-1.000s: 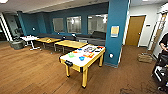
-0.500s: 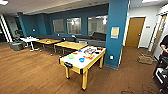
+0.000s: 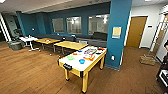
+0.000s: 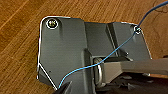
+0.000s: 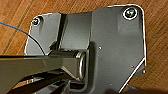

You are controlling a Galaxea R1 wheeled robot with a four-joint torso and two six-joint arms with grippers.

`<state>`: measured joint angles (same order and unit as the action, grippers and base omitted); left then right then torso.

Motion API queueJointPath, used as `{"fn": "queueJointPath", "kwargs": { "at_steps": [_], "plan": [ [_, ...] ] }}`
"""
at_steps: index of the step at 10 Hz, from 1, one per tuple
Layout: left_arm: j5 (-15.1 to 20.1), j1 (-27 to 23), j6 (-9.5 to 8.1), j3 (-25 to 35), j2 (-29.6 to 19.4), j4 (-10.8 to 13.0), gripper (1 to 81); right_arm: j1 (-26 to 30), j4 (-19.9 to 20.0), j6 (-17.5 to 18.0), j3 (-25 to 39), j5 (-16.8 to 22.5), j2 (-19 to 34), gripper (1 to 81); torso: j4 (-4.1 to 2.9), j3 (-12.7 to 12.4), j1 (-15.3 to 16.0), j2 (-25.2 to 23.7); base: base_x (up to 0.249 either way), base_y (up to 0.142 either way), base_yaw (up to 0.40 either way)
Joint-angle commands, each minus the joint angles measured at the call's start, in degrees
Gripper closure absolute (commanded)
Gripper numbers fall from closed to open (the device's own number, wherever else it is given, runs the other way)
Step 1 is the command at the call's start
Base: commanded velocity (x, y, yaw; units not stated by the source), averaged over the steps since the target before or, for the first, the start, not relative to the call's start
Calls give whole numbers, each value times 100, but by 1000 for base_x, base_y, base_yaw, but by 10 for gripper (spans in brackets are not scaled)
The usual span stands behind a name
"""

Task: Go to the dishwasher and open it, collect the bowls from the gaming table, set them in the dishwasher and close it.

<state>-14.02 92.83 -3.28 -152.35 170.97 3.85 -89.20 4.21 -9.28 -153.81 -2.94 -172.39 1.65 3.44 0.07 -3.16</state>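
Far on the left, brown tables (image 3: 71, 45) line up by the blue wall. The game table (image 3: 75, 65) stands in the middle of the wood floor (image 3: 30, 72), beside a blue pillar (image 3: 118, 35). A green bowl (image 3: 70, 57) and a blue bowl (image 3: 81, 61) sit near its front end, easy to reach. On the right is a brown door (image 3: 136, 31). I cannot tell if the jaws are gripping or let go.

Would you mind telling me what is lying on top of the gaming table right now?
On the gaming table lie a green bowl, a blue bowl and colourful game boards. The small things at the far end are too blurred to name.
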Motion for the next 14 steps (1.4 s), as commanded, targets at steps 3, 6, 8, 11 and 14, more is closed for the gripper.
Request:
{"fn": "queueJointPath", "kwargs": {
  "at_steps": [3,6,8,11,14],
  "plan": [
    [242,-208,-15,3,-19,-7,10,310,-7,-13,10,303,-18,10,0,0,-2,-2,179,78,0],
    [242,-208,-23,3,-28,-7,10,310,-7,-13,10,303,-26,10,0,0,0,0,170,89,0],
    [242,-208,-24,3,-27,-7,10,310,-7,-13,10,303,-26,10,0,0,0,0,149,107,0],
    [242,-208,-24,3,-28,-7,10,310,-16,-13,2,303,-35,10,0,0,0,0,140,108,0],
    [242,-208,-24,3,-19,1,10,310,-16,-13,1,311,-26,10,0,0,0,0,140,104,0]
  ]
}}
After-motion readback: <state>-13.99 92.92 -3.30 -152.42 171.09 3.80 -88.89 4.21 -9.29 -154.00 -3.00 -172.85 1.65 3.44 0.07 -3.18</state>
